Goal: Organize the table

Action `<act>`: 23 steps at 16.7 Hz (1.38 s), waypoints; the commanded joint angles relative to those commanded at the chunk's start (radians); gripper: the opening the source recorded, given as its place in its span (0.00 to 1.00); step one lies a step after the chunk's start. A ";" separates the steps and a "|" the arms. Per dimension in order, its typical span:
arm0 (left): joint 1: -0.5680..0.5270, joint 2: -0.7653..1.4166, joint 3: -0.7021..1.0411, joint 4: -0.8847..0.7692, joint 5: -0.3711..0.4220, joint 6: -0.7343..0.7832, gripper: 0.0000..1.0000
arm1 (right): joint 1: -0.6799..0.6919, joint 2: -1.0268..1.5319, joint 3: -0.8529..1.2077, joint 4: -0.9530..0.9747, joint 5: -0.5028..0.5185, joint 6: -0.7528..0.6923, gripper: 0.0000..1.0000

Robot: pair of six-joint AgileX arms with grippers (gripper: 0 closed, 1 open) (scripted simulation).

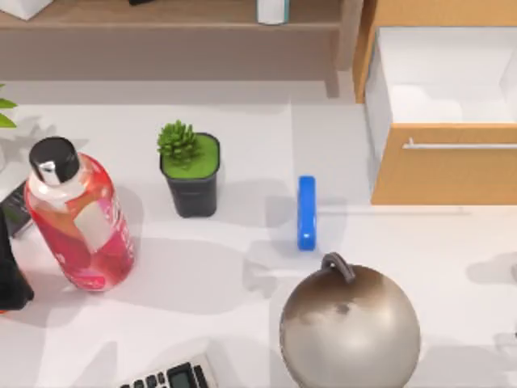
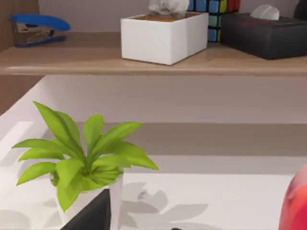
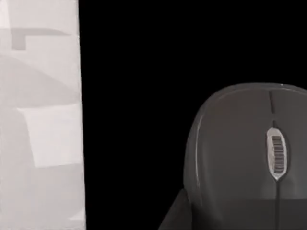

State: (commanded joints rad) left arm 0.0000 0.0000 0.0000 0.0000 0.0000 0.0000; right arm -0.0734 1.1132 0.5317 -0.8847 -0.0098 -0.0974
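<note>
Counter (image 1: 242,275), white and smooth, takes up most of the top view and carries everything below the shelf. The brown wooden shelf (image 1: 161,32) runs along its far edge. In the left wrist view the shelf holds a white tissue box (image 2: 163,36), a black tissue box (image 2: 264,36), a coloured puzzle cube (image 2: 216,14) between them, and a blue stapler (image 2: 36,26).

An orange-wood drawer unit (image 1: 444,170) sits at the far right, its drawer pulled open on a white interior. A large grey-brown ball (image 1: 347,327) with a small dark loop on top stands near the front, right of centre. A red bottle (image 1: 81,222) with a black cap stands tilted at the left.

A small succulent in a black pot (image 1: 190,174) is upright between the bottle and a blue bar (image 1: 306,212), which lies flat just beyond the ball. A leafy green plant (image 2: 81,163) in a white pot stands close to the left wrist camera. A calculator (image 1: 170,376) lies at the front edge.

The left arm (image 1: 10,279) shows as a black shape at the left edge, touching or just beside the bottle. Whether the left gripper is open or closed cannot be told.

The right wrist view is mostly dark, with a grey mouse (image 3: 244,153) close up. The right gripper's state cannot be told either.
</note>
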 joint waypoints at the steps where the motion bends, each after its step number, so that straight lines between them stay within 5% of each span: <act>1: 0.000 0.000 0.000 0.000 0.000 0.000 1.00 | 0.001 -0.002 0.002 0.001 -0.001 0.000 0.00; 23: 0.000 0.000 0.000 0.000 0.000 0.000 1.00 | 0.004 -0.045 0.046 0.070 -0.002 0.000 0.00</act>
State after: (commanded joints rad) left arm 0.0000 0.0000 0.0000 0.0000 0.0000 0.0000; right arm -0.0689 1.0678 0.5779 -0.8150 -0.0121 -0.0974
